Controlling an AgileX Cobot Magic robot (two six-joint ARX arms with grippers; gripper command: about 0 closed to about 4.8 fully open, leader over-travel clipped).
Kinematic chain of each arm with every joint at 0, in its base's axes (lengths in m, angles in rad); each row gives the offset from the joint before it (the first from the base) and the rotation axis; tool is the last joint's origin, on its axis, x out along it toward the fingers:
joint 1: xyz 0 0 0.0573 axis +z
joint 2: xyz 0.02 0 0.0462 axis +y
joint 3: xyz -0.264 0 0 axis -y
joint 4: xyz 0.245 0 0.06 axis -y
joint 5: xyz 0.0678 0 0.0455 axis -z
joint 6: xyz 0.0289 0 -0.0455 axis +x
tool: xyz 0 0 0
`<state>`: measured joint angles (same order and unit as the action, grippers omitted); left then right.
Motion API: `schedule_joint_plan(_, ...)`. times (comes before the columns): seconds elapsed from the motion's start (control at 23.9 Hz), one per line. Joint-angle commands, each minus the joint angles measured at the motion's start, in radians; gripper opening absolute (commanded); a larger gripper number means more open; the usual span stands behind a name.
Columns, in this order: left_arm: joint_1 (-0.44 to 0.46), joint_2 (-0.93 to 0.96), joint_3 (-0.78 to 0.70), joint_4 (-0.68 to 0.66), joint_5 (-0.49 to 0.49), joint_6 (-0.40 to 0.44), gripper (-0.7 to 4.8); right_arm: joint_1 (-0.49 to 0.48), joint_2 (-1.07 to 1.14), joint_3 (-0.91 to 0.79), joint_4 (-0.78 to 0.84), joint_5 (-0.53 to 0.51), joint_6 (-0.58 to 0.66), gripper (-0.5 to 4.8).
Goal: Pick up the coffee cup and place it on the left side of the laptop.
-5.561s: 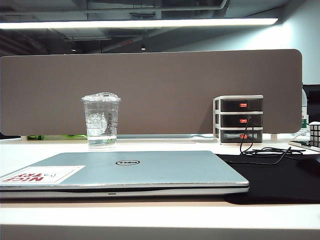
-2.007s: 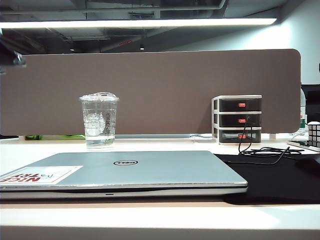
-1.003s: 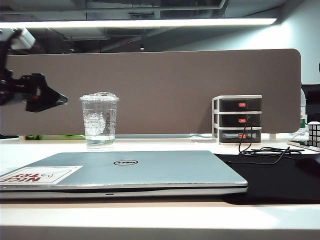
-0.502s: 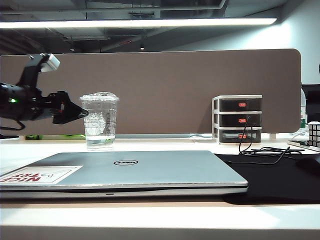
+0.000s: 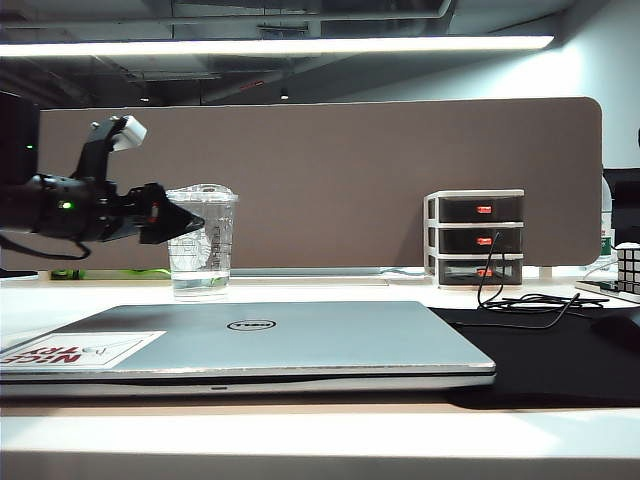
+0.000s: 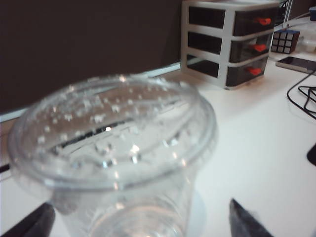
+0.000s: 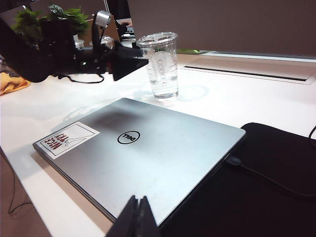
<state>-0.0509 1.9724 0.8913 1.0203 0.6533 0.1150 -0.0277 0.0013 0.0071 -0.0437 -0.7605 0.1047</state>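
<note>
The left gripper (image 5: 185,222) is level with the upper part of the coffee cup (image 5: 202,240), its black fingers spread wide. In the left wrist view one fingertip (image 6: 245,221) shows at each side of the cup body (image 6: 123,163), with the domed lid just ahead; whether either finger touches the plastic cannot be determined. In the exterior view the fingertips overlap the cup's left edge below the rim. The right gripper (image 7: 137,217) is held off to the right of the laptop (image 5: 260,345), well apart from the cup, with its two fingers pressed together to a narrow point and nothing between them.

The coffee cup stands upright on the white desk (image 5: 330,290), behind the laptop and toward its left half. The cup is transparent plastic, tapers downward, bears a faint round logo, and holds a little clear liquid at the bottom. Droplets cover the inside of the lid.

The laptop lies closed and flat: a silver-grey lid, a round Dell logo (image 5: 250,325) at centre, and a white sticker (image 5: 70,350) with red letters at its left front corner. Its right edge adjoins a black mat (image 5: 560,360).

A brown fabric partition (image 5: 380,180) runs along the back of the desk. In front of it stands a three-drawer organiser (image 5: 478,238) with dark drawers and red pulls; a black cable (image 5: 520,300) trails from it. A puzzle cube (image 5: 628,268) sits at the far right. A strip light (image 5: 280,45) spans the ceiling.
</note>
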Motion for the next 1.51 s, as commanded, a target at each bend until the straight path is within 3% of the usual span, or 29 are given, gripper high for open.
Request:
schedule_joint_plan(0.04, -0.012, 0.014, 0.032, 0.004, 0.0, -0.003, 4.79, 0.001, -0.002, -0.006, 0.01, -0.001, -0.003, -0.01)
schedule_joint_plan(0.88, -0.043, 0.234, 0.268, -0.021, -0.005, -0.053, 4.79, 0.001, -0.002, -0.006, 0.01, 0.0, -0.003, -0.01)
schedule_joint_plan(1.42, -0.044, 0.237, 0.28, -0.005, -0.004, -0.105, 4.79, 0.001, -0.002, -0.006, 0.01, -0.001, -0.003, -0.01)
schedule_joint_plan(1.51, -0.044, 0.237, 0.28, 0.0, -0.018, -0.105, 4.41, 0.001, -0.002, -0.006, 0.01, 0.0, -0.003, -0.01)
